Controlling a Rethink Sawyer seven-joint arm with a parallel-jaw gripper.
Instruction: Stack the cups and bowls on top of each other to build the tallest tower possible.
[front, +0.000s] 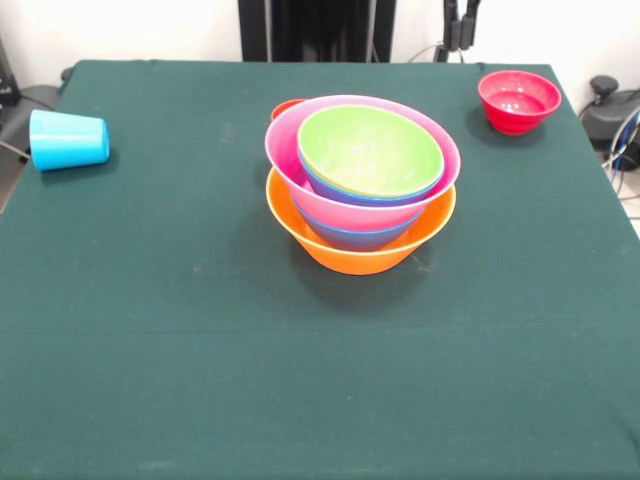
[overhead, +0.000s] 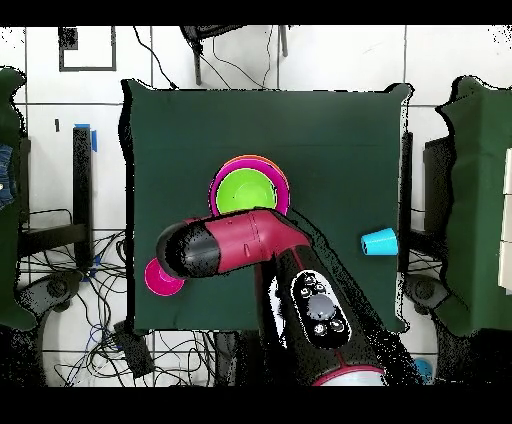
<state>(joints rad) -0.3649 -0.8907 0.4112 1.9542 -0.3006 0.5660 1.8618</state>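
Centrally on the green table stands the tower: the orange bowl as base, then a blue, the pink bowl, another blue and the lime green bowl nested on top. Overhead, the red and black arm reaches across the table near the tower, though its gripper's state I cannot tell. Smaller, the red bowl sits at two o'clock and the light blue cup lies tipped at ten o'clock.

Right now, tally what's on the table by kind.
Bowls nested in the tower: 5 showing, orange bowl lowest, lime green bowl on top
Loose bowls: 1, the small red bowl
Cups: 1, the light blue cup, on its side
Total: 7; a reddish rim behind the tower is unidentifiable
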